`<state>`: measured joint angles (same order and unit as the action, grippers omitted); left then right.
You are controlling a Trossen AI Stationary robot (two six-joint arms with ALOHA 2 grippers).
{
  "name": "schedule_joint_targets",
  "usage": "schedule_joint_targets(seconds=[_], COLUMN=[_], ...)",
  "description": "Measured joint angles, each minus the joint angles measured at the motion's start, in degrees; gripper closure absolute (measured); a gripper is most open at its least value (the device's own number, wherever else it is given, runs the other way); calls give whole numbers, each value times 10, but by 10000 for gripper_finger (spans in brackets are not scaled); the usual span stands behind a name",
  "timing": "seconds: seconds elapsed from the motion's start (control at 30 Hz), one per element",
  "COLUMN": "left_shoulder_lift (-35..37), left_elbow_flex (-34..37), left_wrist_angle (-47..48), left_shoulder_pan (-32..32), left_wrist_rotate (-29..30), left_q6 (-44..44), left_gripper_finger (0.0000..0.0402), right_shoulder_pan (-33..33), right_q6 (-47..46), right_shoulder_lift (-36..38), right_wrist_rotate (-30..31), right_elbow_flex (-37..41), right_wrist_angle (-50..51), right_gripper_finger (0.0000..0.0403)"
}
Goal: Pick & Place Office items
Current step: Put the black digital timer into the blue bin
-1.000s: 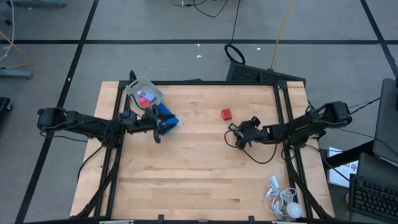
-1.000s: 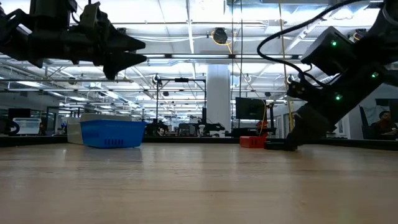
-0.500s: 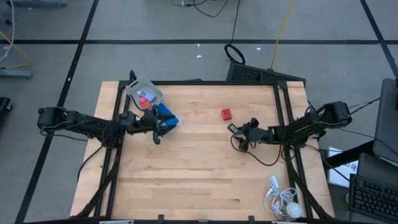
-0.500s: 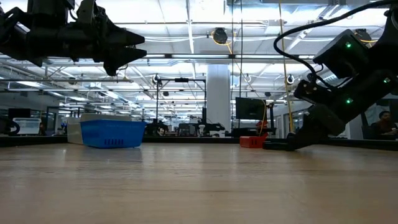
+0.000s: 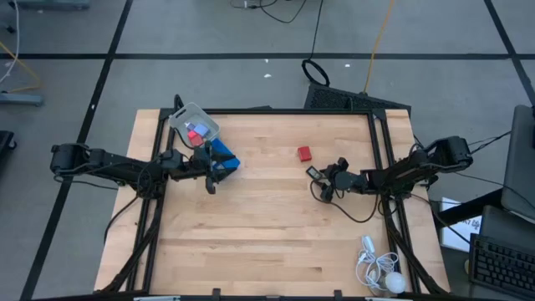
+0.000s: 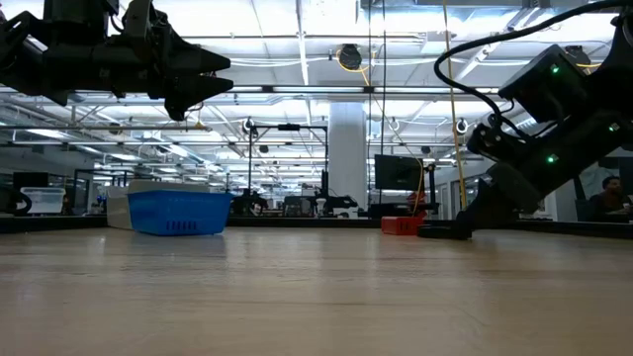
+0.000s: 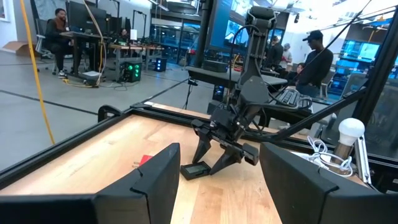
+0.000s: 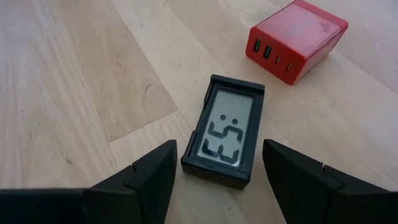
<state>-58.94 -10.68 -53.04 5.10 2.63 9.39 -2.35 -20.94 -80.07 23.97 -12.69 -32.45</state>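
A dark rectangular piece with a pale display centre lies flat on the wooden table, also in the high view. My right gripper is open, low over the table, with one finger on either side of the piece's near end, not touching it. A red block lies flat just beyond it. My left gripper is open and empty, raised above the table beside the blue tray. The clear box holds red and pale pieces.
The white corded gadget lies at the near right corner. A black frame rail edges the table on both sides. Bare wood spreads across the middle and near part. People show in the room beyond the table.
My right gripper has drawn slightly toward the table's right edge and tipped from steep to more slanted. The dark piece, already in view before, still shows just beyond its fingertips in the high view.
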Motion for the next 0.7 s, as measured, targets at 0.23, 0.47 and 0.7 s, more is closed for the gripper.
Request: schedule_joint_targets(seconds=[0.23, 0.47, 0.7], left_shoulder_lift=[0, 0, 0], left_elbow_flex=[0, 0, 0], left_wrist_angle=[0, 0, 0], left_shoulder_pan=[0, 0, 0], left_wrist_rotate=[4, 4, 4], left_q6=[1, 8, 12], left_gripper_finger=[179, 179, 179], right_shoulder_pan=[0, 0, 0], right_q6=[2, -3, 11], right_shoulder_lift=[0, -32, -58], right_wrist_rotate=[1, 15, 17], right_elbow_flex=[0, 0, -1], right_wrist_angle=[-8, -27, -50], right_gripper_finger=[174, 174, 175])
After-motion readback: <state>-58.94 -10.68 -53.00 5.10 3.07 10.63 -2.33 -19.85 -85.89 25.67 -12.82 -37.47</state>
